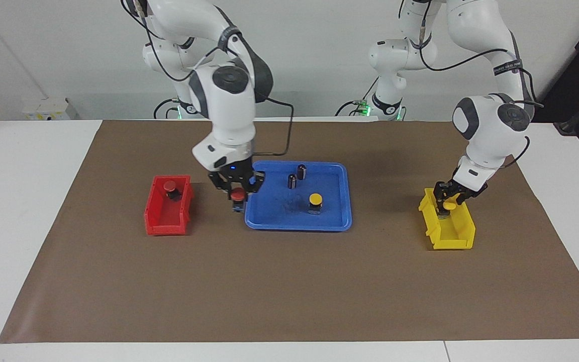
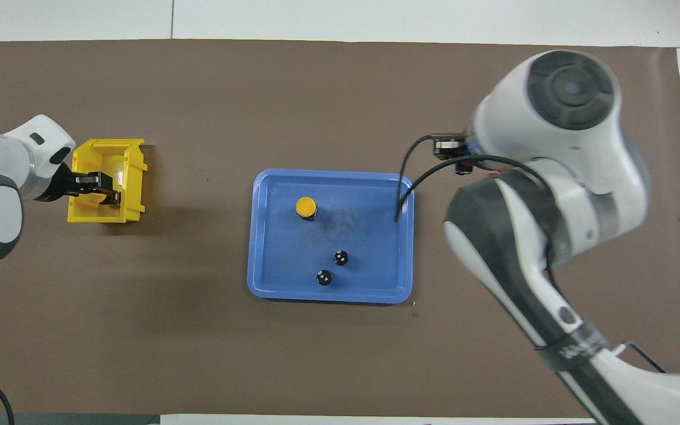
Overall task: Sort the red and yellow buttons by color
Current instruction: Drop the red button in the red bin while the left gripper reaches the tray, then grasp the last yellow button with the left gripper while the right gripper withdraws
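Observation:
My right gripper (image 1: 238,193) is shut on a red button (image 1: 238,195) and holds it up over the blue tray's (image 1: 279,213) edge at the red bin's (image 1: 166,226) side. A second red button (image 1: 170,187) lies in the red bin. My left gripper (image 1: 448,201) is low in the yellow bin (image 1: 453,241), opening at a yellow button (image 1: 449,205). Another yellow button (image 1: 315,200) stands in the tray. In the overhead view that yellow button (image 2: 306,207) shows in the tray (image 2: 281,260) and my left gripper (image 2: 104,188) in the yellow bin (image 2: 130,177); my right arm hides the right gripper and the red bin.
Two dark cylinders (image 1: 292,181) (image 1: 301,172) without coloured caps stand in the tray, nearer to the robots than the yellow button. A brown mat (image 1: 289,281) covers the table. The red bin is toward the right arm's end, the yellow bin toward the left arm's end.

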